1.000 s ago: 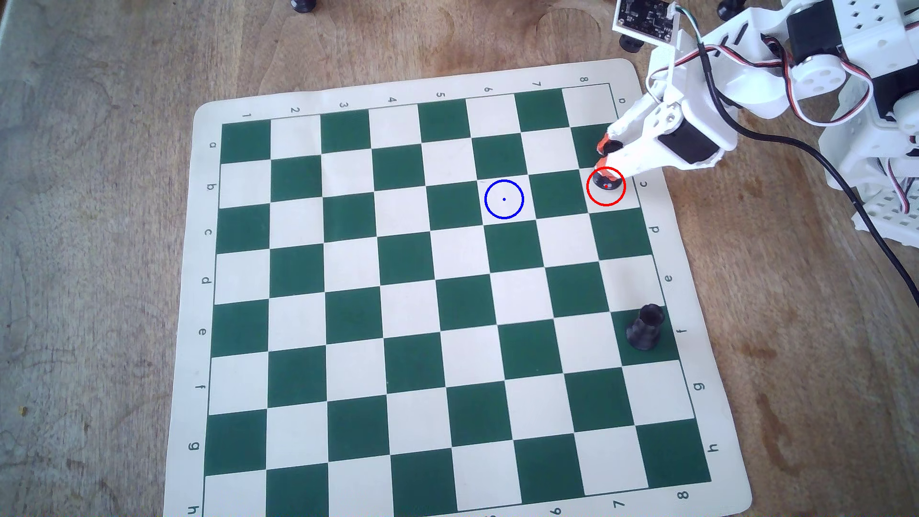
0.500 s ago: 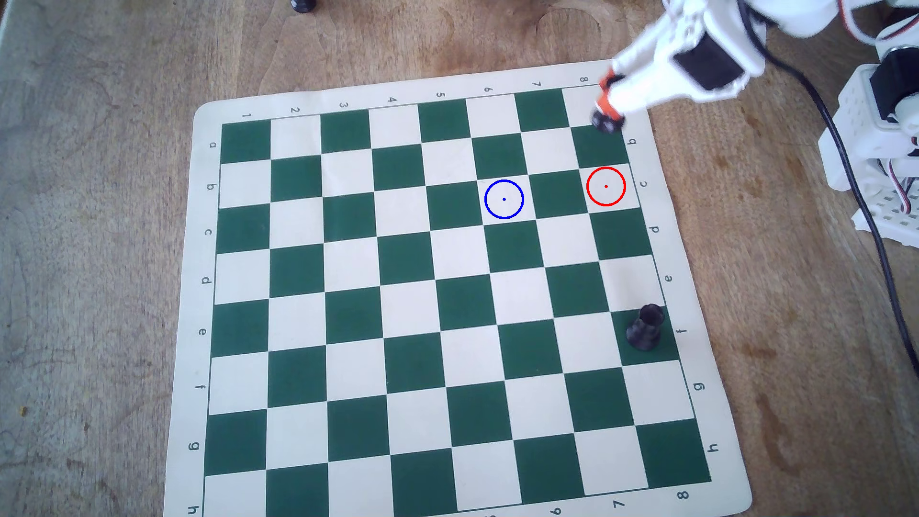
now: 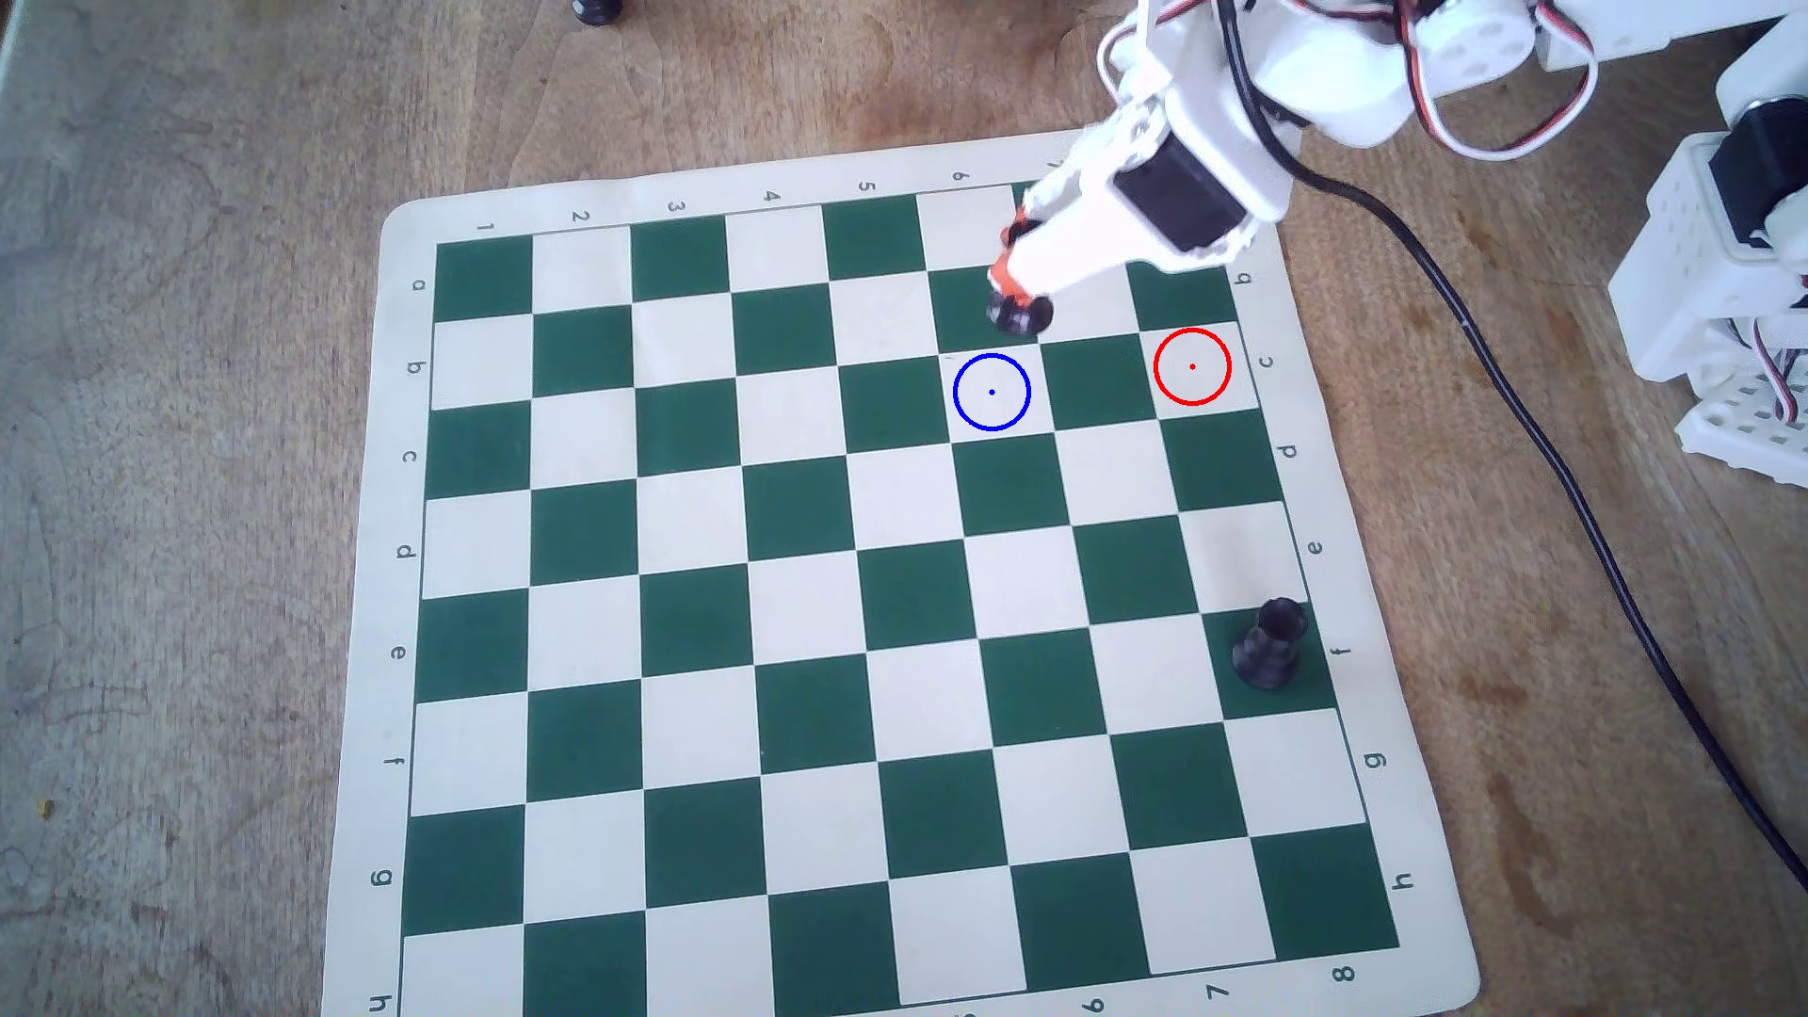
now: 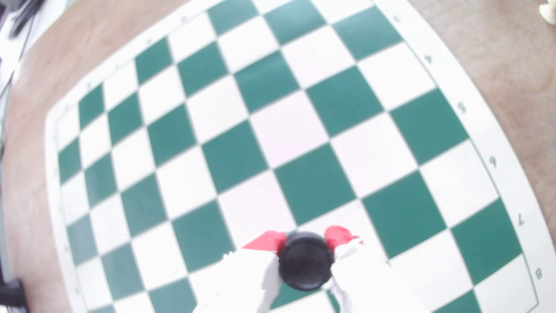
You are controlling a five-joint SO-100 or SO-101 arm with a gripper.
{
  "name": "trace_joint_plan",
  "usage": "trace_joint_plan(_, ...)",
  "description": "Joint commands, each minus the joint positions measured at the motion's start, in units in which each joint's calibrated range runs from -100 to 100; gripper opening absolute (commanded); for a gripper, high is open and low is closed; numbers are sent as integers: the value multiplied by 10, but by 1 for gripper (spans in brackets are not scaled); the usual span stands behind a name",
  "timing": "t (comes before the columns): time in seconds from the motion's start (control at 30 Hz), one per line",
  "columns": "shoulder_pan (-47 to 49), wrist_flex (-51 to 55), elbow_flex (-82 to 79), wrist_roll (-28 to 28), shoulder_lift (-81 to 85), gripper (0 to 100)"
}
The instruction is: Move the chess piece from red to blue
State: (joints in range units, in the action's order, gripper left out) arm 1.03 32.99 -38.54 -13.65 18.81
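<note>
In the overhead view, the black pawn is held at the gripper in the upper right of the frame, just above the blue circle; the red circle is seen empty. In the wrist view, the pawn's round top shows between red-tipped fingers. Before release, the base is best centred over blue's dot and lowered upright.

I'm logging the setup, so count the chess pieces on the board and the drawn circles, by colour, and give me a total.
Black chess pieces: 2, the chess piece held in the tool and a stouter piece near the board's right edge in the overhead view
Blue circles: 1
Red circles: 1
Total: 4
</note>
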Motion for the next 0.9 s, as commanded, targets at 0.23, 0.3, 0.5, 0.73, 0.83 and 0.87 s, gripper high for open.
trace_joint_plan(0.23,-7,-75,70,2,-141,1)
trace_joint_plan(0.3,-9,-78,65,4,-150,1)
trace_joint_plan(0.5,-15,-80,60,9,-161,1)
trace_joint_plan(0.73,-11,-84,46,9,-160,1)
trace_joint_plan(0.83,-10,-86,44,9,-160,1)
trace_joint_plan(0.87,-10,-87,43,10,-160,1)
